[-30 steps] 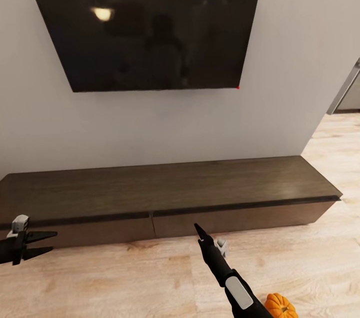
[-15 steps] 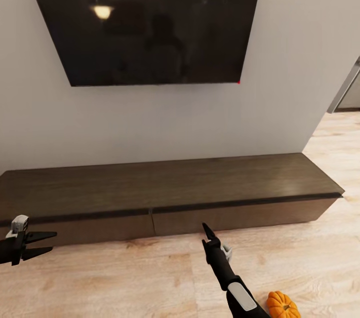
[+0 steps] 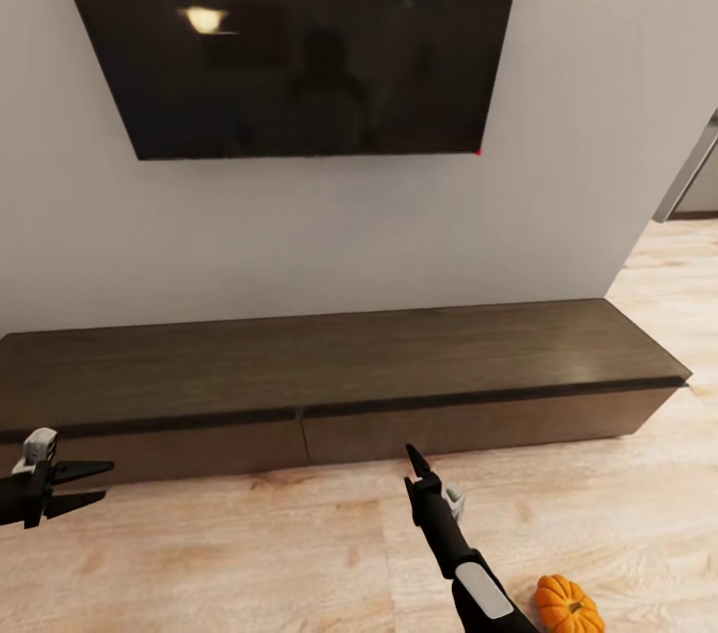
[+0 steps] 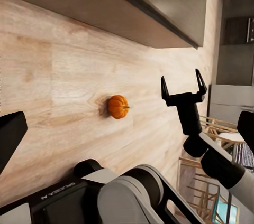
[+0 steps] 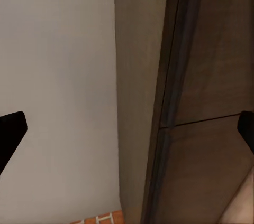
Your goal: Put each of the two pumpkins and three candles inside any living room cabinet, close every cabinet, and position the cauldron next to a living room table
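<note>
Standing against the white wall (image 3: 598, 115), the cabinet (image 3: 339, 364) is a long, low unit of dark brown wood with a flat top. Its front has no handles, and a thin vertical seam near the middle divides two drawer fronts. Both fronts sit flush, so the cabinet is closed. A large black screen (image 3: 299, 25) hangs on the wall above it and reflects some ceiling lights.

The floor (image 3: 249, 553) is of pale wooden boards. One pumpkin (image 3: 566, 603) lies on it at the near right, well apart from the cabinet and just beside the right arm. It is small, orange and ribbed (the left wrist view shows a short dark stem at its side). In that view the pumpkin (image 4: 118, 106) lies alone on the boards, between the cabinet front and the robot's own body.

The right claw (image 3: 417, 469) points toward the cabinet front, near the seam but not touching it. In the left wrist view the right claw (image 4: 183, 85) has its two black fingers well apart, so it is wide and holds nothing. In the right wrist view the dark tips stand at the two edges, with the cabinet (image 5: 206, 102) and the wall between them.

The left claw (image 3: 85, 485) hangs at the near left, above the floor just in front of the cabinet's left end. Its two fingers are spread, with nothing between them.
</note>
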Robot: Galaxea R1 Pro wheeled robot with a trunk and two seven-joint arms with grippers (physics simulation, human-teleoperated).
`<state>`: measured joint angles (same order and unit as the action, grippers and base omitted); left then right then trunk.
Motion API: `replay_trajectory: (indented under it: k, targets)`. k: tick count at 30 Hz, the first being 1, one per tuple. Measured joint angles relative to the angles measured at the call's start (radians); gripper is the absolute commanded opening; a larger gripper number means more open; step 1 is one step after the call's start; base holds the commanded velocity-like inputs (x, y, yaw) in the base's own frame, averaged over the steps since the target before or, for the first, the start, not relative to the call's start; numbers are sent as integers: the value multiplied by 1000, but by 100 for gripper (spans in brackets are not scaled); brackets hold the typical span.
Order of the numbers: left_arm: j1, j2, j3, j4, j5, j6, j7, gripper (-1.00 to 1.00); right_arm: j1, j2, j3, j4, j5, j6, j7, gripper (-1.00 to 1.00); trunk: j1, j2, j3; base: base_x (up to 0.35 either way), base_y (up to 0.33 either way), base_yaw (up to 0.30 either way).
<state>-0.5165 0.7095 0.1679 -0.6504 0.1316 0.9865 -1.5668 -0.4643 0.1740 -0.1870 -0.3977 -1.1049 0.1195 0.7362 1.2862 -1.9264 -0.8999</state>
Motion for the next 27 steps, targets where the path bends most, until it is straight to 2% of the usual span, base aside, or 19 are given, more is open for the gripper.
replay_trajectory:
  k: [2,5,7,9,11,14,18,27]
  targets:
    - [0,-4,1,0,1,0,0,100,0,0,0,0,-1,1,3,100,8,-14,-6,0,0,0]
    - [0,-23,0,0,2,-3,0,100,0,0,0,0,-1,4,6,100,19,-35,-16,0,0,0]
    - [0,-54,0,0,1,-4,0,100,0,0,0,0,-2,5,6,100,27,-49,-22,0,0,0]
    - [0,-106,-1,0,-2,-4,0,100,0,0,1,1,-2,5,7,100,35,-63,-28,0,0,0]
    - [0,-143,-3,-1,-4,-5,0,100,0,0,0,2,-2,7,10,100,42,-77,-34,0,0,0]
    - [0,-151,-3,-2,-4,-6,0,100,0,0,0,2,-10,8,22,100,54,-98,-44,0,0,0]
    - [0,-153,0,-3,-3,-8,0,100,0,0,1,2,-41,9,64,100,69,-126,-56,0,0,0]
    - [0,-153,1,-2,0,-9,0,100,0,0,2,2,-46,10,70,100,104,-189,-85,0,0,0]
